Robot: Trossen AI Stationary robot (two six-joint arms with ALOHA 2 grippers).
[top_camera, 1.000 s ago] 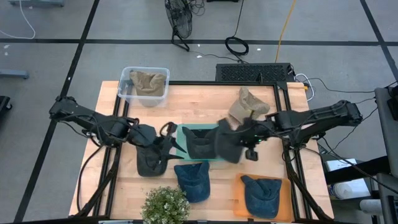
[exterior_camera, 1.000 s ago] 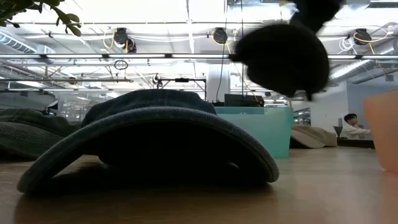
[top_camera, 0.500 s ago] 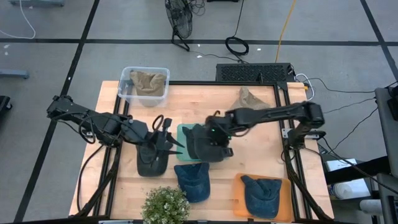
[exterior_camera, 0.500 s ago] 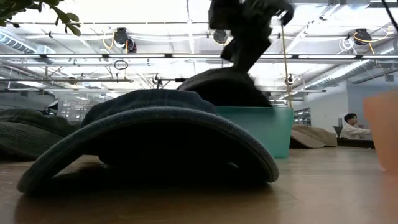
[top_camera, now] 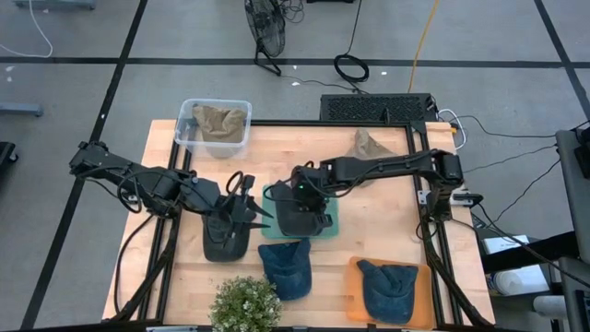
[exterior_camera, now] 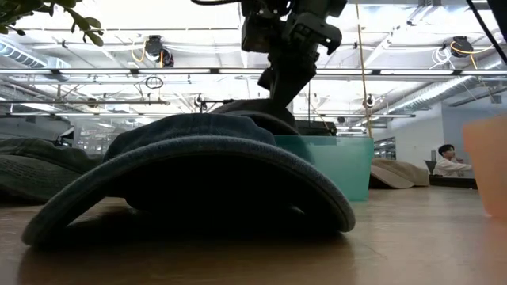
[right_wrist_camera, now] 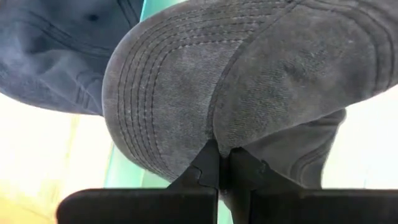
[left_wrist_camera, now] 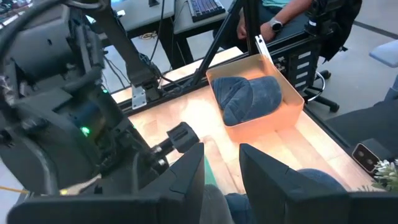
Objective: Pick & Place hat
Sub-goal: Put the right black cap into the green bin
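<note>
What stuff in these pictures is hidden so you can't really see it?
- Teal tray, high view: mostly covered by the dark grey cap and the right gripper.
- Left gripper, high view: jaws too small to judge.
- Potted green plant, high view: cut off by the bottom edge.

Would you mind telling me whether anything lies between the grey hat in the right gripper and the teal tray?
Nothing visible does. The right gripper holds the grey hat directly over the teal tray, the hat not yet resting in it. The left gripper waits beside the tray over a dark hat.
</note>
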